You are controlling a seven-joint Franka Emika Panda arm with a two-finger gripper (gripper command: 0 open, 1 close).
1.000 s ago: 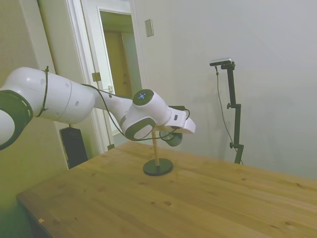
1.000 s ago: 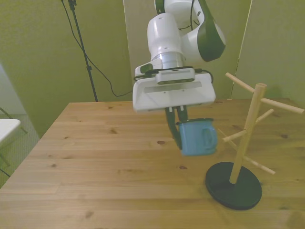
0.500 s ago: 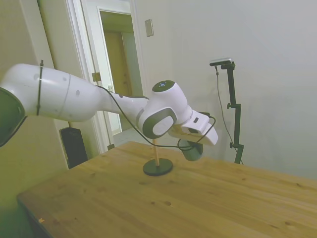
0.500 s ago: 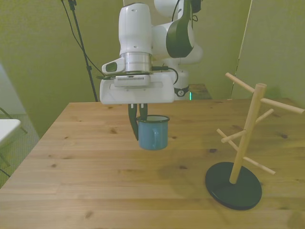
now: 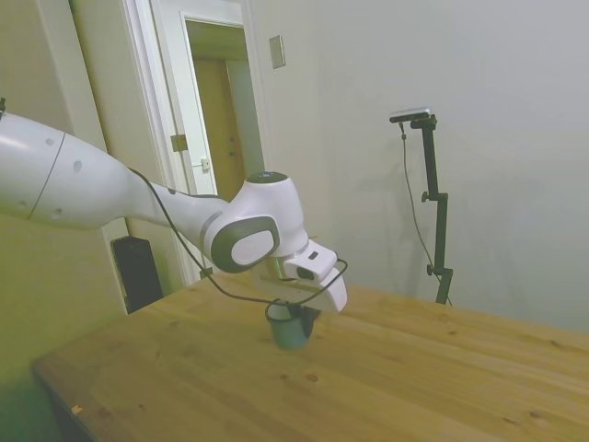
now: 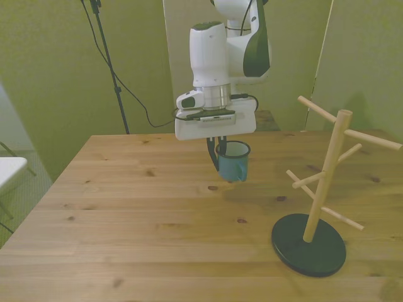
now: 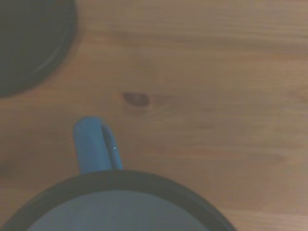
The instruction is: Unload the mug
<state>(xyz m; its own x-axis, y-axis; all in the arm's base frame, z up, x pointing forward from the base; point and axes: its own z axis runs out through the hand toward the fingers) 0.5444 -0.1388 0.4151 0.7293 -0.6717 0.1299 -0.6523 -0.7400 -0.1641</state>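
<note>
Gripper (image 6: pixel 218 155) closed on the rim of the upright mug (image 6: pixel 233 161), holding it at or just above the table (image 6: pixel 126 207) near its far edge, well apart from the rack (image 6: pixel 318 189).

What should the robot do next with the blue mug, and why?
Probably lower it the last bit onto the table, then let go. The gripper holds the blue mug upright by its rim, clear of the wooden mug tree, with bare wood under it. Whether its base touches the table is hard to tell, so a slow descent looks safest.
</note>
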